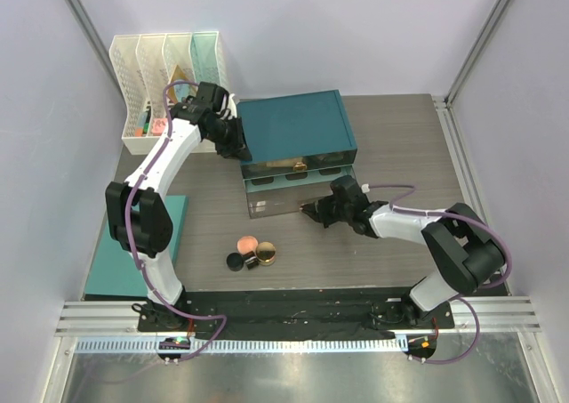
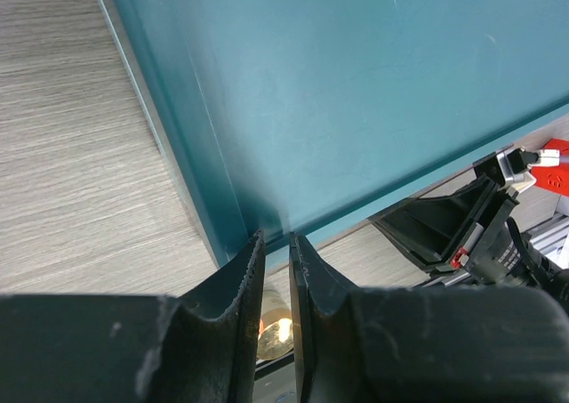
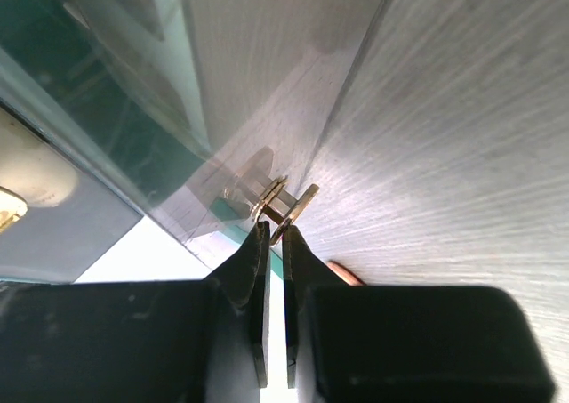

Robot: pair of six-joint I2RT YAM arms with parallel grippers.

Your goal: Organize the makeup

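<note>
Four makeup pieces lie on the table in front of the organizer: a round pink blush compact (image 1: 246,243), a small black jar (image 1: 235,261), a small black squarish piece and a gold-rimmed compact (image 1: 265,255). The teal drawer organizer (image 1: 298,132) stands mid-table, with tan items showing in its upper drawer (image 1: 293,165). My left gripper (image 1: 236,142) (image 2: 276,237) is at the organizer's front-left corner, jaws almost together and tips against its teal edge (image 2: 233,209). My right gripper (image 1: 313,210) (image 3: 276,231) is low at the clear lower drawer (image 1: 277,204), shut on its small gold knob (image 3: 291,207).
White file racks (image 1: 169,60) with colourful items stand at the back left, just behind the left arm. A teal mat (image 1: 133,252) lies at the left edge. Walls close off both sides, and a metal rail (image 1: 293,318) runs along the near edge.
</note>
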